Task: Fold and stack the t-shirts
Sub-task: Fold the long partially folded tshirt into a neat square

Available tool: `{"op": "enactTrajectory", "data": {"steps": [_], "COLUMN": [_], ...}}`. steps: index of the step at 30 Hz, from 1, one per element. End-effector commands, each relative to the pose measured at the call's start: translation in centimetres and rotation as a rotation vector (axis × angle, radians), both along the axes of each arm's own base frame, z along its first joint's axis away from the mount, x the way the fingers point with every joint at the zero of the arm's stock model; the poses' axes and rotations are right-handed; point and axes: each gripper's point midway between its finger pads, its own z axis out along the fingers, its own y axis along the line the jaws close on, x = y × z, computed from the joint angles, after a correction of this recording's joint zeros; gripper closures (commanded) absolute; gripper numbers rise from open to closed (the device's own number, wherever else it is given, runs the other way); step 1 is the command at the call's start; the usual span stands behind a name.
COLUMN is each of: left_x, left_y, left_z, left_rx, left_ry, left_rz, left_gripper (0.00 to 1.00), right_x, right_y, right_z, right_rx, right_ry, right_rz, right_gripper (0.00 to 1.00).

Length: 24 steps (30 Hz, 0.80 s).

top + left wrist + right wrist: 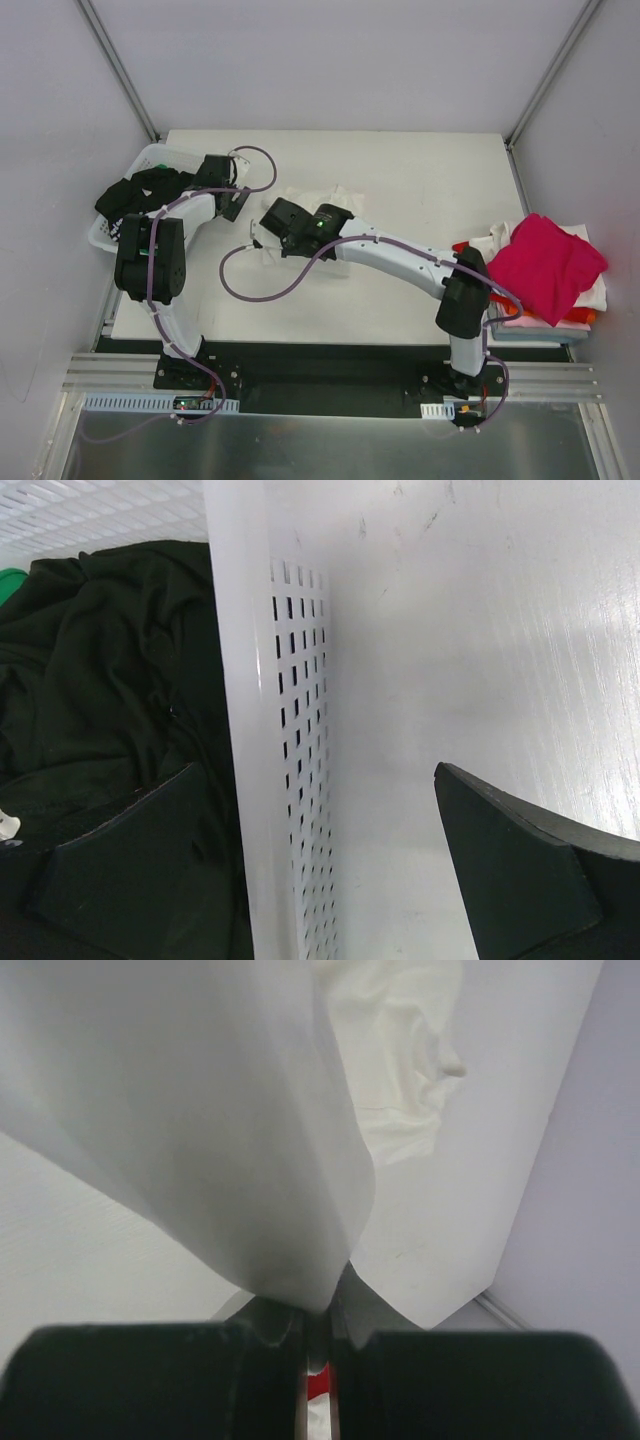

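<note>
No legible text, labels, brand names, numbers or signs in any of the three views.

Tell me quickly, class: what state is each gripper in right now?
Left gripper: open, holding nothing.
Right gripper: shut on the white t-shirt.
</note>
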Motion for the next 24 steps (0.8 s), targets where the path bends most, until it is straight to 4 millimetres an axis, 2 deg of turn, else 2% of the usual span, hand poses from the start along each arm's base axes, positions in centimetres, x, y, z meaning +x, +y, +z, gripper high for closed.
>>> {"op": "enactTrajectory", "data": {"steps": [1, 8, 15, 24], "left_x": [0.1, -0.1, -0.2, -0.3], "left_y": [0.1, 0.1, 0.2, 0.0], "left_z": [0.3, 0.5, 0.8, 0.0], "left_rx": [-0.008, -0.012, 0.0, -0.015], "left_ry": [-0.021, -0.025, -0.03, -0.017], "left_rz": [0.011, 0.016, 0.009, 0.011], "left_gripper": [0.01, 0.01, 0.01, 0.01], "right_x": [2.5, 4.2, 4.4, 7.2], "right_y": [0.1, 0.8, 1.1, 0.5], "right_z": [2.4, 0.4, -0.6, -2.6], "right_rx": [0.008, 0.014, 0.005, -0.016], "right_ry": [-0.085, -0.037, -0.02, -0.014], "right_rz": [-0.025, -0.029, -0.022, -0.046], "right_gripper": [0.99, 0.99, 0.99, 0.99]}}
